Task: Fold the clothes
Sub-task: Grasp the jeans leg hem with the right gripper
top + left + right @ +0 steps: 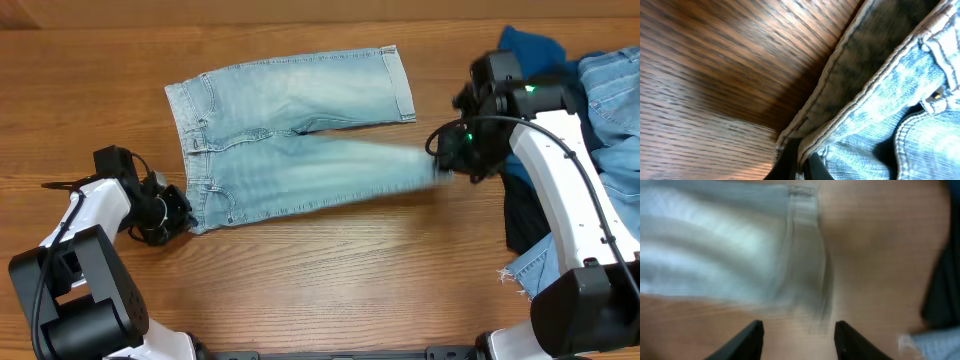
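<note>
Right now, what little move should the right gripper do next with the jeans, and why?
Probably ease the right gripper forward so the leg hem of the pale denim jeans sits between its jaws, then close. The jaws stand apart with the hem just ahead of them, while the left gripper pinches the waistband.

Overhead looks straight down; both wrist views sit close over the jeans [290, 130].

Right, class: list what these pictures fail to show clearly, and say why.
1. Pale denim jeans, lower leg end: motion-blurred in the overhead and right wrist views.
2. Left pincer: mostly cut off by the left wrist view's bottom edge.
3. Clothes pile: overhead, partly behind the right arm, cut by the frame edge.
</note>
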Controlling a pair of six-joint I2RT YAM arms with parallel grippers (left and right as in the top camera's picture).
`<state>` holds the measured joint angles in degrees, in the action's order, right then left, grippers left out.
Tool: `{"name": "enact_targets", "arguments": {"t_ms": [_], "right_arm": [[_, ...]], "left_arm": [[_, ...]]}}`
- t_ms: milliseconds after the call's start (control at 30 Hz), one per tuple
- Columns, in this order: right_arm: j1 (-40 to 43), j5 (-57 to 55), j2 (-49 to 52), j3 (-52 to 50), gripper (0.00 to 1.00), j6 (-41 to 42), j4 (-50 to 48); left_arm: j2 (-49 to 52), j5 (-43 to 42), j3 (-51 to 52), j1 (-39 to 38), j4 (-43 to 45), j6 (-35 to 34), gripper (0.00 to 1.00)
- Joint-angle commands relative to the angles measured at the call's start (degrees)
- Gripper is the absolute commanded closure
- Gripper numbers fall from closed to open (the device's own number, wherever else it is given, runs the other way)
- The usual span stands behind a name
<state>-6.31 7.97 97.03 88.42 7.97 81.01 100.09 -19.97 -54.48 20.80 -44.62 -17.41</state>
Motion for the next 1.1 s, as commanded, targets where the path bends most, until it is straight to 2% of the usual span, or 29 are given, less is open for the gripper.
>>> {"name": "enact_targets", "arguments": {"t_ms": [0,33,67,100,167,200,233,367,467,567,600,633,700,733,800,833,867,933,1000,1033,1067], "right_arm": [[0.6,-5.7,0.1,-3.5,0.4,-0.6,0.2],[0.6,-5.8,0.1,-3.5,0.36,-0.6,-0.8],[0.6,-5.8,0.1,-3.5,0.26,-0.6,-2.6],[0.6,-5.8,0.1,-3.5,0.21,-0.6,-3.7],[0.6,-5.8,0.2,-3.5,0.15,-0.6,-5.7],[0.6,-5.7,0.2,-3.8,0.14,-0.5,-6.3],[0.6,-5.7,0.3,-4.3,0.14,1.3,-6.3],[0.6,-5.3,0.3,-13.4,0.12,2.6,-9.0],[0.6,-2.3,0.3,-20.7,0.1,2.5,-15.2],[0.6,1.1,0.3,-27.1,0.1,2.5,-22.2],[0.6,1.1,0.3,-28.8,0.1,2.5,-24.9],[0.6,1.1,0.3,-29.7,0.1,2.5,-27.8],[0.6,1.1,0.3,-30.7,0.11,2.5,-31.3],[0.6,1.7,0.3,-31.2,0.3,2.5,-31.9],[0.6,4.4,0.3,-31.5,0.63,2.5,-30.2],[0.6,6.0,0.3,-31.6,0.85,2.5,-28.9],[0.6,8.0,0.3,-31.6,0.96,2.5,-27.7],[0.6,8.7,0.3,-31.6,0.96,2.5,-27.9],[0.6,8.7,0.3,-31.6,0.96,2.5,-28.2],[0.6,8.7,0.3,-31.6,0.96,2.4,-28.2],[0.6,8.7,0.3,-31.6,0.96,2.2,-28.5]], "left_arm": [[0.4,3.4,-0.8,0.9,0.0,0.7,0.95],[0.4,3.4,-0.8,0.9,0.0,0.7,0.95],[0.4,3.4,-0.8,0.9,-0.2,0.7,0.95],[0.4,3.4,-0.8,0.9,-0.3,0.7,0.94],[0.4,3.4,-0.8,0.9,-0.5,0.7,0.82],[0.4,3.4,-0.8,0.9,-0.7,0.7,0.76],[0.4,3.5,-0.8,0.9,-1.1,1.2,0.75],[0.4,4.3,-0.8,0.9,-1.4,1.2,0.74],[0.4,4.3,-0.8,0.9,-1.4,1.2,0.69],[0.4,4.3,-0.8,0.9,-1.7,1.2,0.69],[0.4,4.3,-0.8,0.9,-2.1,1.2,0.63],[0.4,4.3,-0.8,0.9,-2.1,1.2,0.49],[0.4,4.3,-0.8,0.9,-2.1,1.2,0.44],[0.4,4.3,-0.8,0.9,-2.1,1.2,0.44],[0.4,4.3,-0.8,0.9,-2.0,1.2,0.52],[0.4,4.3,-0.8,0.9,-2.0,1.2,0.55],[0.4,4.3,-0.8,0.9,-1.8,1.2,0.55],[0.4,4.2,-0.8,0.9,-1.9,1.2,0.56],[0.4,1.5,-0.8,0.9,-4.1,1.2,0.64],[0.4,-0.4,-0.8,0.9,-6.5,2.6,0.62],[0.4,-0.7,-0.8,0.9,-8.2,3.3,0.51]]}}
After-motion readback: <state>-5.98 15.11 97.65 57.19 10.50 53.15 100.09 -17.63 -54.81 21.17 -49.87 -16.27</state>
